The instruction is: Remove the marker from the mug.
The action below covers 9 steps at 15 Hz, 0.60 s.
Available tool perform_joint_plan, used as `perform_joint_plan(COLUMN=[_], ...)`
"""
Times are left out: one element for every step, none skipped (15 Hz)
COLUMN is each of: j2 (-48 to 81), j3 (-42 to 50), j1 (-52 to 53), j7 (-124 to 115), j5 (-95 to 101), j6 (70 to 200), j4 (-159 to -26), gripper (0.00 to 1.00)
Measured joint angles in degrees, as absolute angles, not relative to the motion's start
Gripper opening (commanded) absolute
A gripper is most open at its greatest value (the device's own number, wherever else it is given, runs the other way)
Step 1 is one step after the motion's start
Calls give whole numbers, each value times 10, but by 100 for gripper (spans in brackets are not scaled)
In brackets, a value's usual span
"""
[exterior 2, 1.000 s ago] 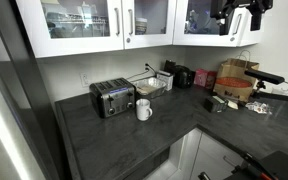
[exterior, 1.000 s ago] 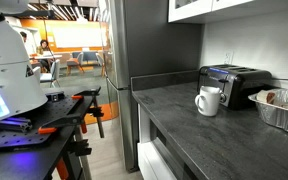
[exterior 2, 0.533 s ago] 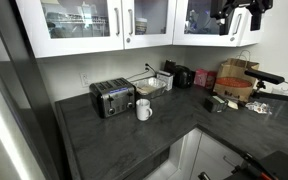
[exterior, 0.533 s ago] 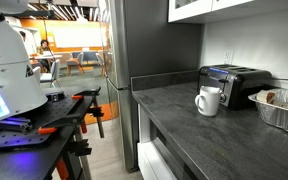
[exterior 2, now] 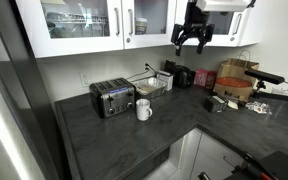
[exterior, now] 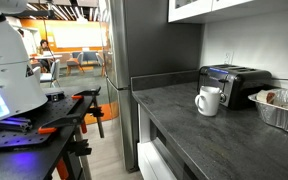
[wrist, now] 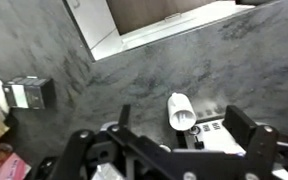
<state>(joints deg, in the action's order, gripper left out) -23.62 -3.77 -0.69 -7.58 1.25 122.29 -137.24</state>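
Observation:
The white mug (exterior: pixel 208 101) stands on the dark counter in front of the black-and-silver toaster (exterior: pixel 232 84). It shows in both exterior views (exterior 2: pixel 144 110). In the wrist view the mug (wrist: pixel 180 110) is seen from above, beside the toaster top (wrist: pixel 212 129). I cannot make out the marker in any view. My gripper (exterior 2: pixel 192 38) hangs high above the counter, by the upper cabinets, to the right of the mug. Its fingers (wrist: pixel 169 150) are spread wide and empty.
A foil tray (exterior: pixel 281 108) lies beside the toaster. Black appliances (exterior 2: pixel 179 75) and a brown paper bag (exterior 2: pixel 234 80) stand along the counter's back. Upper cabinets (exterior 2: pixel 104 25) hang above. A small dark-and-white box (wrist: pixel 24 92) sits on the counter.
My gripper has moved left and a little down from the upper right corner, toward the space above the mug and toaster. The mug has not moved.

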Motion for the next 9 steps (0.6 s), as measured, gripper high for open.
perform_joint_plan(j2=[-198, -157, -114, -69, -25, 11, 34, 44, 43], j3=[-37, -37, -37, -37, -37, -37, -37, -37, -36], j1=[-2, 3, 8, 13, 18, 21, 22, 23, 23], j7=[-66, -58, -50, -41, -26, -12, -9, -7, -5], j5=[11, 6, -3, -16, -38, -53, -58, -58, -59], j6=[1267, 1304, 1330, 1346, 1349, 1349, 1349, 1349, 1347], j4=[-1371, -1365, -1354, -1338, -1316, -1295, -1278, -1267, -1263], gripper=[100, 100, 100, 100, 100, 100, 100, 100, 100])
